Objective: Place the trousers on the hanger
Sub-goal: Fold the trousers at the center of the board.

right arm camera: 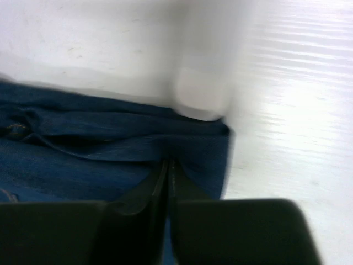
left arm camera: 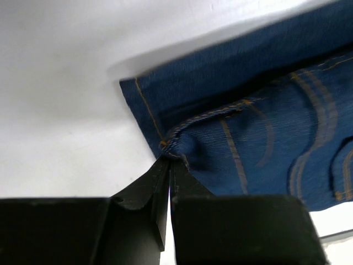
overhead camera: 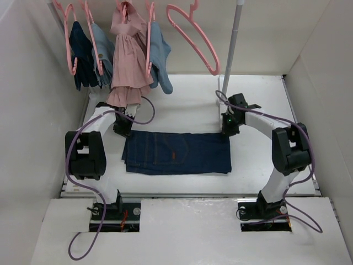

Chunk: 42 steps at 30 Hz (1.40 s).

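Note:
The trousers (overhead camera: 176, 153), dark navy jeans, lie folded flat on the white table between the two arms. My left gripper (overhead camera: 123, 130) is at their far left corner; in the left wrist view my left gripper (left arm camera: 168, 160) is shut on the denim (left arm camera: 248, 132) at the seam. My right gripper (overhead camera: 228, 131) is at their far right corner; in the right wrist view my right gripper (right arm camera: 167, 163) is shut on the folded edge (right arm camera: 110, 143). The empty pink hanger (overhead camera: 194, 34) hangs at the back, right of the other garments.
Several pink hangers hang at the back left with a dark navy garment (overhead camera: 83, 52), light blue garments (overhead camera: 160, 55) and a pink dress (overhead camera: 127, 55). A grey rack pole (overhead camera: 232, 41) stands behind the right gripper. White walls close in on both sides.

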### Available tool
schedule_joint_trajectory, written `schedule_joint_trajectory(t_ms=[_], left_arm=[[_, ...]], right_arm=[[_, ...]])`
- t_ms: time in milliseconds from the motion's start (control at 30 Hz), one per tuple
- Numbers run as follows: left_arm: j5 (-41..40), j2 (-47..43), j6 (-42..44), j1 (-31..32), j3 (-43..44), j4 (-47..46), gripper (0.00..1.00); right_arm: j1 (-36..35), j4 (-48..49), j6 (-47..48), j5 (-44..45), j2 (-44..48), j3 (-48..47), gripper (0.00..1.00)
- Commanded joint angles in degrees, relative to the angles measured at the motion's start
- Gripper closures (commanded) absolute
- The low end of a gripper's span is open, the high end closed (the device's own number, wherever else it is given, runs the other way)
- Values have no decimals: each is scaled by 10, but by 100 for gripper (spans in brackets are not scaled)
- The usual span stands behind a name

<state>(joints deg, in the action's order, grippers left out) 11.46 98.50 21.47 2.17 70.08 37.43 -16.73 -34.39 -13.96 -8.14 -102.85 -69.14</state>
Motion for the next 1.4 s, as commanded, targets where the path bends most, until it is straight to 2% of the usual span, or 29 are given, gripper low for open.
schedule_joint_trajectory(t_ms=[0,33,100,133,233,433,467,567,633,667,700,733,767,900,1067,1167,1367], left_arm=[[-27,-45,29,-1,-34,24,100],[-34,-52,35,-1,-40,18,100],[-34,-52,35,-1,-46,18,100],[-34,-52,35,5,-46,18,100],[-27,-52,29,10,-46,12,100],[-21,-52,29,15,-46,12,100],[-27,-52,29,15,-46,12,100],[-27,-52,29,15,-46,12,100],[-27,-52,29,15,-46,12,100],[-27,-52,29,15,-51,12,100],[-27,-52,29,15,-51,12,100],[-27,-52,29,15,-51,12,100],[-27,-52,29,15,-58,12,100],[-60,-77,51,15,-95,-3,100],[-80,-95,57,15,-146,-30,100],[-80,-88,43,15,-140,-41,100],[-64,-67,8,15,-81,-53,100]], right_arm=[[68,42,-55,7,53,24,89],[83,56,-68,-5,66,30,74],[111,61,-68,-30,66,42,51],[111,66,-68,-30,66,42,47],[111,66,-56,-59,47,48,38],[106,139,-49,-167,25,77,35],[106,148,-49,-177,25,84,31],[106,160,-60,-182,17,90,31],[106,165,-65,-182,-8,90,39],[106,172,-70,-192,-13,90,47],[106,180,-77,-198,-13,102,76],[114,202,-95,-205,-13,108,91],[119,213,-106,-220,-13,114,100],[150,272,-137,-249,74,163,100],[157,358,-196,-177,239,247,100],[162,363,-203,-155,244,254,100],[167,363,-203,-160,174,254,100]])
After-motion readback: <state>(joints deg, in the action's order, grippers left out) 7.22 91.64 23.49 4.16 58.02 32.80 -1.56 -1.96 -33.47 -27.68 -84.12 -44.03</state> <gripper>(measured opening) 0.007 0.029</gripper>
